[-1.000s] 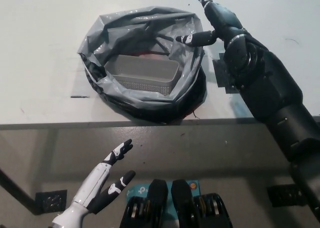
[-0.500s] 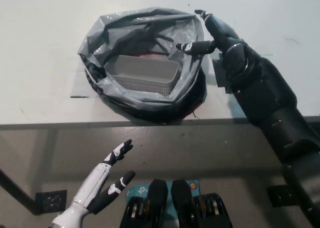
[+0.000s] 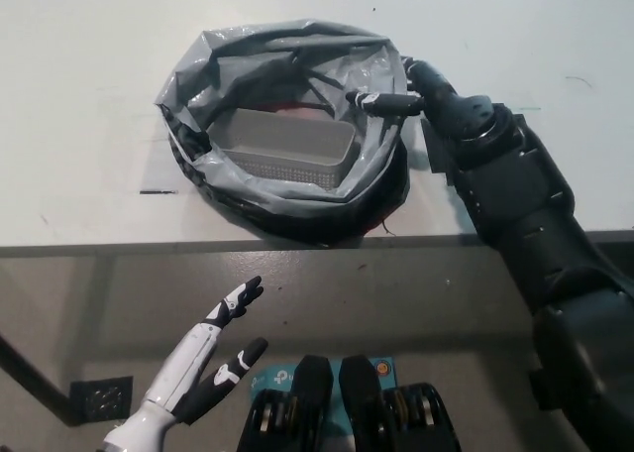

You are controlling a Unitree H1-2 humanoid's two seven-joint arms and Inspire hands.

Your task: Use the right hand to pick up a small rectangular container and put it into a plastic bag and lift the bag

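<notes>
Right hand (image 3: 428, 87) at bag (image 3: 287, 125) rim on bench (image 3: 79, 95).
Fingers (image 3: 381, 101) pinch the rim; container (image 3: 282, 147) inside; left hand (image 3: 203, 368) low, spread.

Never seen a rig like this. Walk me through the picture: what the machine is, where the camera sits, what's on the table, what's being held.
This is a humanoid robot with two arms. The camera sits on its head and looks steeply down, so you see its own arms from above. On the white table lies a grey plastic bag, open at the top, with a small grey rectangular container already inside. The black right hand is at the bag's right rim, one fingertip lying over the edge; whether it has a grip on the plastic cannot be seen. The white left hand rests open below the table edge, holding nothing.
</notes>
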